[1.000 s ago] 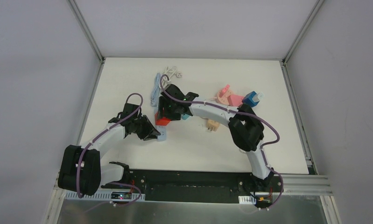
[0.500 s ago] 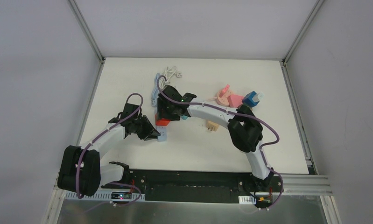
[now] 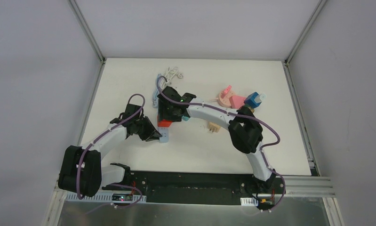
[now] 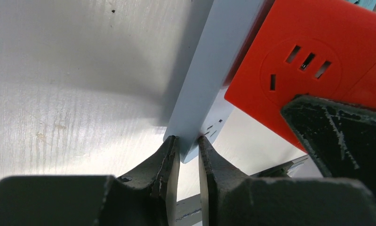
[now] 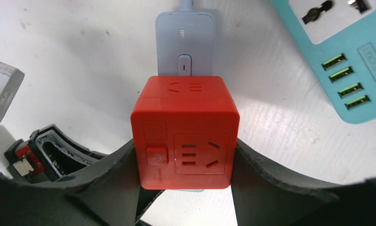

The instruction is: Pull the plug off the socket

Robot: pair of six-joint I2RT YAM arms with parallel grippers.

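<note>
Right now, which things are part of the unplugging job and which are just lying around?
Job: red cube, gripped by the right gripper; grey strip under it, pinched by the left gripper.
Lying about: teal strip, pink piece, blue block, tan block, white cable.

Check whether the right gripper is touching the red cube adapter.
Touching. The right wrist view shows both fingers of the right gripper pressed against opposite sides of the red cube adapter, no gap.

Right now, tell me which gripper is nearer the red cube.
Right. The right gripper clamps the red cube on both sides; the left gripper pinches the end of the grey-blue strip beside it.
</note>
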